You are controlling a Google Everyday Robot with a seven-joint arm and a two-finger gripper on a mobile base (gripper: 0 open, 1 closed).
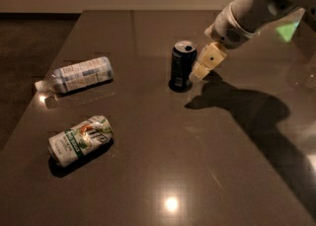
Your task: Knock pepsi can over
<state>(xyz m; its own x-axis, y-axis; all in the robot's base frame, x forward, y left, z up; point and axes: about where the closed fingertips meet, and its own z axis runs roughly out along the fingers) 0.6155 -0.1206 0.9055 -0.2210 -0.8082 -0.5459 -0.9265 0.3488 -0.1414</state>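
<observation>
On the dark tabletop [163,170], toward its far middle, I see the pepsi can [181,67] standing upright, silver top up. My hand [198,73] hangs just beside the can's right side, tilted down and to the left from the white arm [247,15] that reaches in from the upper right. Its tip sits low against the can's body, and I cannot tell whether the two actually touch. The hand is open. The arm's shadow [247,106] falls across the tabletop to the right of the can. Well off to the left, a clear plastic bottle [79,74] lies on its side. Nearer to me, a white-and-green can [81,140] also lies on its side.
</observation>
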